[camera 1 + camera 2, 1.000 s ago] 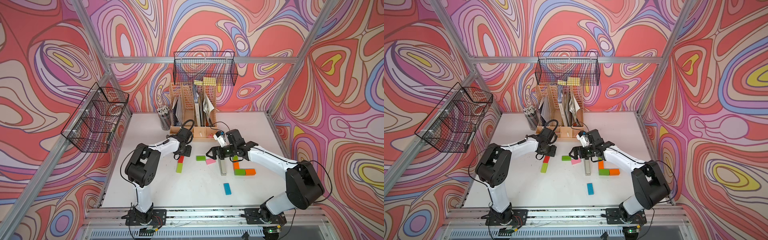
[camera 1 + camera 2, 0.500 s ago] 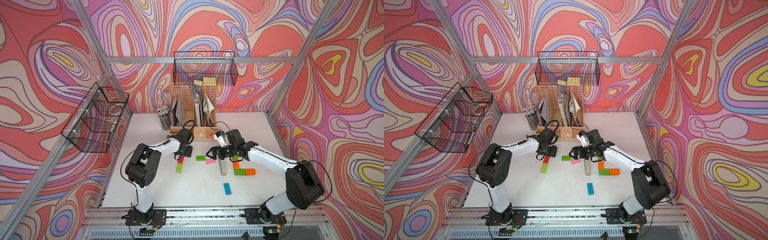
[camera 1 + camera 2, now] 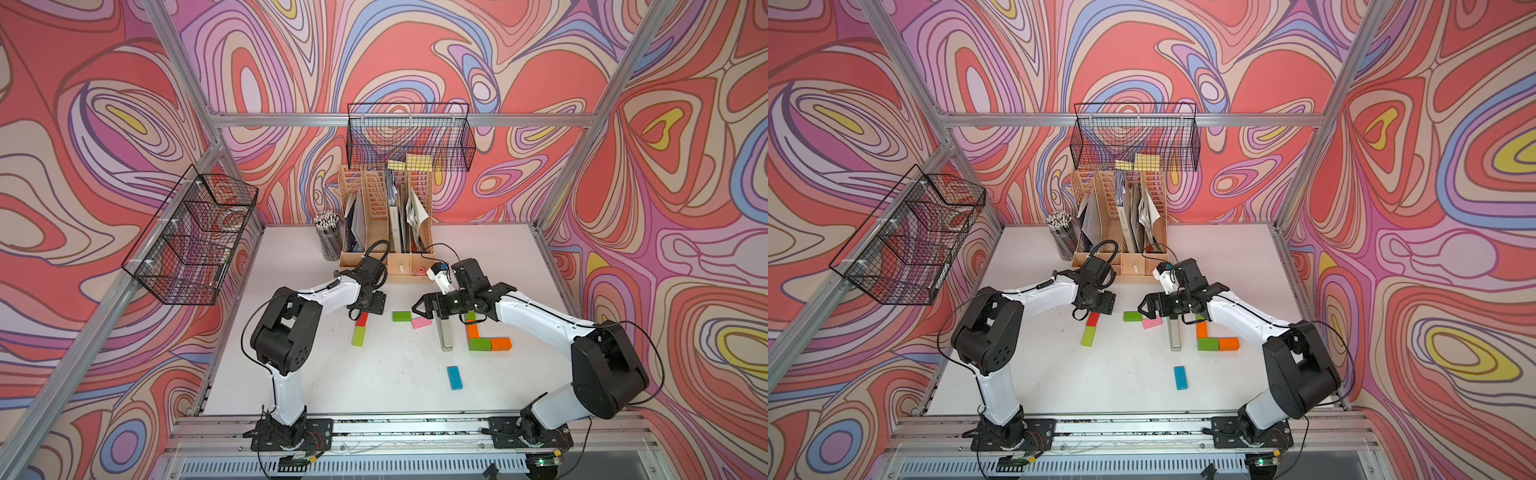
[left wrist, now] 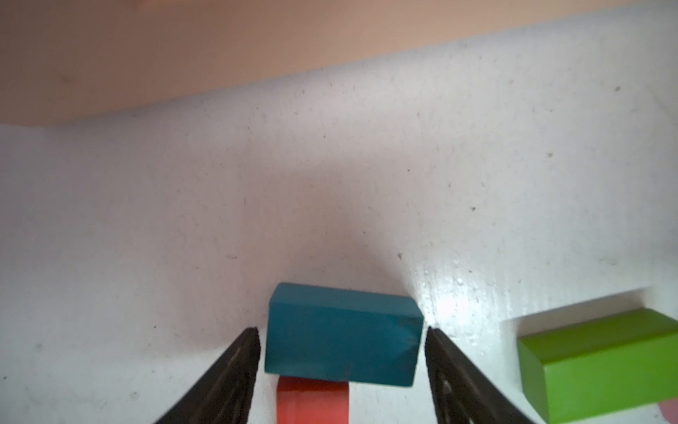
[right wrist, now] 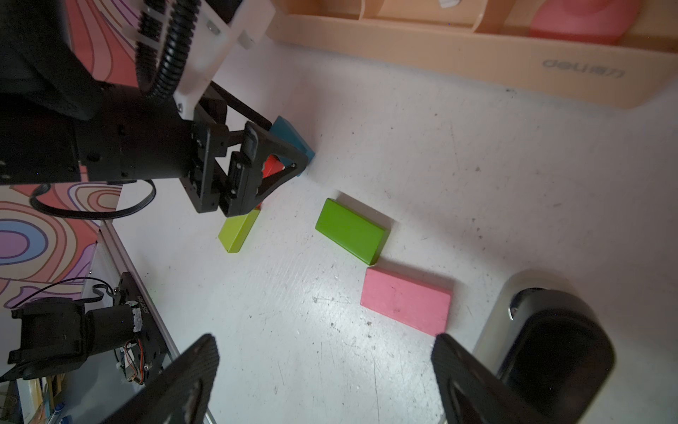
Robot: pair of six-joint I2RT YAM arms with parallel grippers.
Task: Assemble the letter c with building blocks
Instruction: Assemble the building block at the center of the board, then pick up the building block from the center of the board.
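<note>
In both top views, a red brick (image 3: 362, 319) and a lime brick (image 3: 358, 336) lie end to end at the left, with the left jaws over their far end. In the left wrist view, a blue brick (image 4: 341, 345) is set crosswise at the red one's end. The jaws stand just clear of it, gripping nothing, and are best raised straight up. In the right wrist view, the right jaws gape wide and empty.

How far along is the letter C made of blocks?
Done: a lime block and a red block lie in line; apart lies an orange-green-orange corner. In hand: the left pincer is open around a teal block across the red block's far end. Left: no whole C yet; a green block, pink block and blue block lie loose. The right pincer is open, empty.
</note>
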